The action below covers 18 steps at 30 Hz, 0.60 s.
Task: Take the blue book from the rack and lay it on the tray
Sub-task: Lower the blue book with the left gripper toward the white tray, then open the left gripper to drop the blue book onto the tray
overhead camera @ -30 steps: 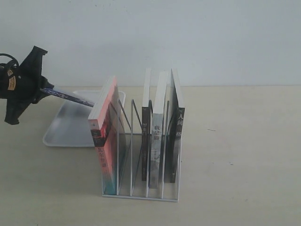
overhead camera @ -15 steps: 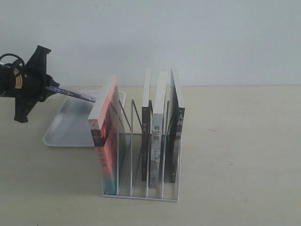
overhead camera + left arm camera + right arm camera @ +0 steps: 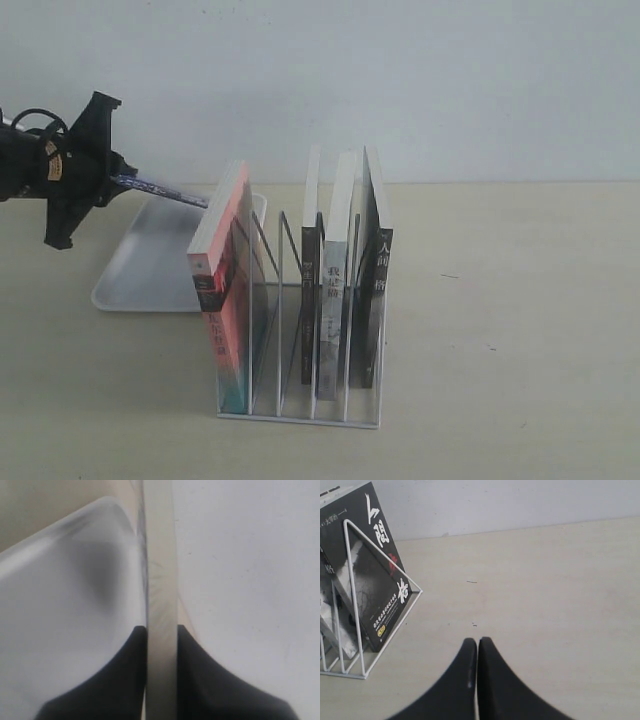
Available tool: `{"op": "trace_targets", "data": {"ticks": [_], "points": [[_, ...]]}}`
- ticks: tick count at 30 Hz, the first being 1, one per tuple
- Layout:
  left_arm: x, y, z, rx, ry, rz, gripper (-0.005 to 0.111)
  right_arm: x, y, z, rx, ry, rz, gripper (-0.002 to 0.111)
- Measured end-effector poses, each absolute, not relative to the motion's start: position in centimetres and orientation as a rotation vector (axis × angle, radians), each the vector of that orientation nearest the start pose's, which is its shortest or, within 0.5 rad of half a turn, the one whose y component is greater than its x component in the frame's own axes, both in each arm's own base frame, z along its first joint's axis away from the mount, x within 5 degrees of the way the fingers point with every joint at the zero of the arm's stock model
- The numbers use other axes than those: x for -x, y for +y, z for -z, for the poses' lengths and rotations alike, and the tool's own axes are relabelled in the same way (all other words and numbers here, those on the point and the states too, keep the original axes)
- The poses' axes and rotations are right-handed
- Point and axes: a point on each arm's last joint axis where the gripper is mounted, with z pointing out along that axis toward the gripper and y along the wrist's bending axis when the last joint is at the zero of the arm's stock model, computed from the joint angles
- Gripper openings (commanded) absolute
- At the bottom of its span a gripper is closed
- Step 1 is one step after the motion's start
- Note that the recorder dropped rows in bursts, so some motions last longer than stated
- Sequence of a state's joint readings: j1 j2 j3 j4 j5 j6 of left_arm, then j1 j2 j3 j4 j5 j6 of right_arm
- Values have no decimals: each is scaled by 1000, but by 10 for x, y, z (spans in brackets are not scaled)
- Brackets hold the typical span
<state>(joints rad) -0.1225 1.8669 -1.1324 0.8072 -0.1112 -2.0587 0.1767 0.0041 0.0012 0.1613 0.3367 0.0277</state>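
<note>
Left tool (image 3: 116, 180) pinches the blue book (image 3: 165, 190) by one edge, nearly level above the tray (image 3: 128, 282) — its far end near the pink-red book (image 3: 225, 290) in the rack (image 3: 297, 420). Right tool (image 3: 476, 652) is pressed together. Risk: the narrow grip lets the thin book sag or slip — landing askew across the rim.
</note>
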Motion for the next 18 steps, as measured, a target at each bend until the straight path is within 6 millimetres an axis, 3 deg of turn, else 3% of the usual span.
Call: {"op": "trace_targets", "data": {"ticks": [6,14,18], "points": [[-406,-59,-194,1166,1959,868,17,-52,14,-183,35,1831,-300,0],[-407,-56,-194,1167,1964,841,19,-52,14,-183,35,1831,-300,0],[-408,-60,-197,1077,1972,901,42,-52,14,-183,35,1831,-300,0]]}}
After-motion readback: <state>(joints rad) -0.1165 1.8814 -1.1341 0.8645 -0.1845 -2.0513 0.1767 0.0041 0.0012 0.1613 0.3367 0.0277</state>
